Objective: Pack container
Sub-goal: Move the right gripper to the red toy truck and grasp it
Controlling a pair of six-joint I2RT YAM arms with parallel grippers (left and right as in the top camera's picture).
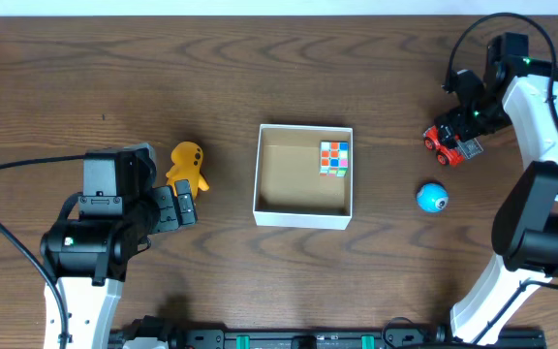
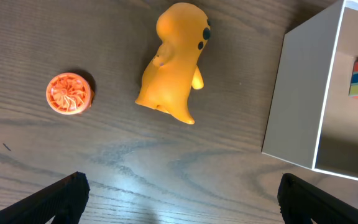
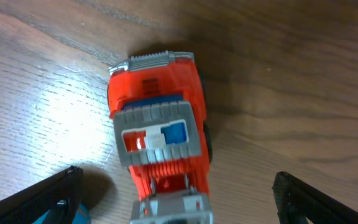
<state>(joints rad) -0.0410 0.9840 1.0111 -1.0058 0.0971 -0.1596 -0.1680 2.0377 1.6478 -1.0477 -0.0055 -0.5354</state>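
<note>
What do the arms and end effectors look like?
Both arms: white shells, black joints, looping black cables. The left end effector and right end effector are black and two-fingered; a green light shows on the right arm.

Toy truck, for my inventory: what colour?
The truck is red with grey trim; best in right wrist view.

Left arm (image 1: 83, 242) and right arm (image 1: 541, 145), jaws spread wide.
</note>
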